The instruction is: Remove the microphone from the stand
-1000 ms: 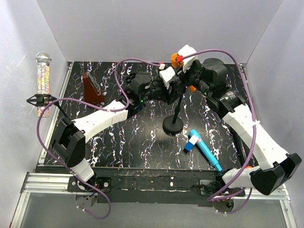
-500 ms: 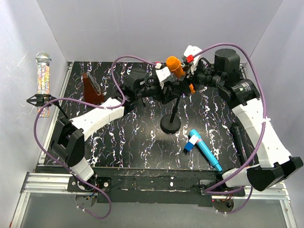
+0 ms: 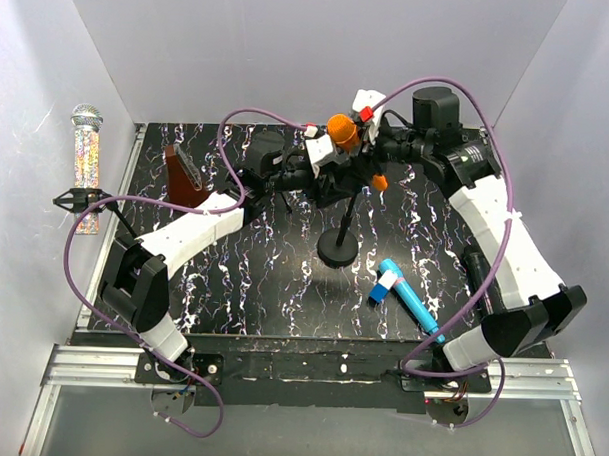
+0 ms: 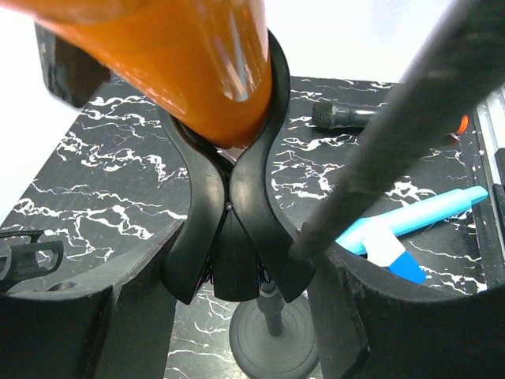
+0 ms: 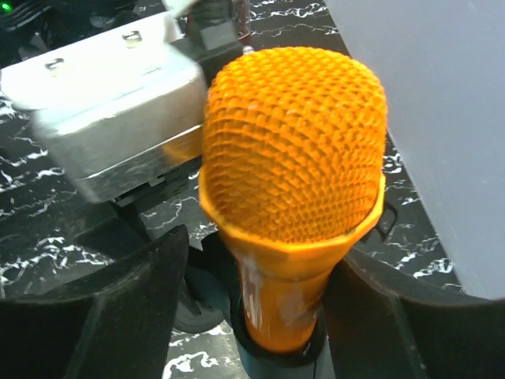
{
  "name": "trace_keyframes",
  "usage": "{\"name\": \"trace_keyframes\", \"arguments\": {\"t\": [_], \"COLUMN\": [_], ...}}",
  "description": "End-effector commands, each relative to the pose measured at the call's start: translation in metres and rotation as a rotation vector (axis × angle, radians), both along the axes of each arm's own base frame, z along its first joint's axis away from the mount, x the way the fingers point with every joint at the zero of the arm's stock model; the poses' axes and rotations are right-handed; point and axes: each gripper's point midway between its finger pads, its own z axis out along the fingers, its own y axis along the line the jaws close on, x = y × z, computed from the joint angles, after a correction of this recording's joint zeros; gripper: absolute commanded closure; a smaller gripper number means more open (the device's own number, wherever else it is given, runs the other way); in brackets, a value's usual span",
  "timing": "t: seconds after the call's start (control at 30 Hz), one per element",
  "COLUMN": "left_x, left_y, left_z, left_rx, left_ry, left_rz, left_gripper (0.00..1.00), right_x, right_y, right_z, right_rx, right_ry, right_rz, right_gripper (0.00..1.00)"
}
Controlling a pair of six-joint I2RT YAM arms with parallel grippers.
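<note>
The orange microphone (image 3: 340, 126) sits in the black clip (image 4: 233, 213) of the stand, whose round base (image 3: 337, 248) rests on the black marbled table. My left gripper (image 3: 325, 169) is shut on the stand clip just below the microphone; in the left wrist view (image 4: 233, 316) both fingers press the clip's sides. My right gripper (image 3: 366, 140) comes from the right. In the right wrist view (image 5: 260, 316) it is open and straddles the orange handle (image 5: 284, 300) below the mesh head, with a gap on the left side.
A blue tube-shaped item (image 3: 407, 292) lies right of the base. A black microphone (image 3: 480, 274) lies near the right edge. A brown block (image 3: 183, 176) stands at the back left. A glittery microphone (image 3: 85, 160) lies outside the left rail.
The right arm has moved slightly left, bringing its open fingers around the microphone. The left gripper and the stand top have shifted slightly left.
</note>
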Motion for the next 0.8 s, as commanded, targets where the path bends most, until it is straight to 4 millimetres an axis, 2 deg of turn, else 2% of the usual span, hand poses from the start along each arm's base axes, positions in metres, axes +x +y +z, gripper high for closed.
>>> {"name": "trace_keyframes", "arguments": {"t": [0.0,0.1,0.13,0.17,0.23,0.33,0.4,0.47,0.57,0.67,0.77], "left_x": [-0.012,-0.008,-0.002,0.004,0.017,0.015,0.006,0.000,0.000,0.002,-0.001], "left_y": [0.003,0.006,0.008,0.012,0.020,0.022,0.019,0.014,0.010,0.005,-0.001], "left_z": [0.037,0.038,0.036,0.038,0.043,0.048,0.052,0.048,0.043,0.042,0.045], "left_rx": [-0.044,-0.040,-0.039,-0.048,-0.087,-0.105,-0.112,-0.107,-0.106,-0.106,-0.105], "left_ry": [-0.079,-0.079,-0.068,-0.050,0.020,0.056,0.050,0.063,0.071,0.047,0.031], "left_rz": [-0.033,-0.001,0.036,0.086,0.204,0.205,0.152,0.104,0.081,0.057,0.013], "left_gripper": [0.69,0.65,0.56,0.41,0.22,0.17,0.17,0.18,0.20,0.24,0.35], "right_x": [-0.009,-0.007,-0.007,-0.007,-0.004,-0.004,-0.008,-0.010,-0.011,-0.008,-0.007], "right_y": [0.020,0.021,0.020,0.019,0.014,0.008,0.007,0.006,0.007,0.009,0.009], "right_z": [0.004,0.011,0.013,0.015,0.017,0.013,0.009,0.006,0.002,0.001,0.000], "right_rx": [0.051,0.072,0.076,0.083,0.111,0.128,0.127,0.132,0.131,0.134,0.135], "right_ry": [0.065,0.074,0.073,0.072,0.079,0.081,0.093,0.117,0.136,0.149,0.159], "right_rz": [0.090,0.087,0.083,0.074,0.046,0.017,0.026,0.029,0.038,0.038,0.032], "right_gripper": [0.36,0.53,0.60,0.70,0.98,0.99,0.99,0.99,0.99,0.99,0.99]}}
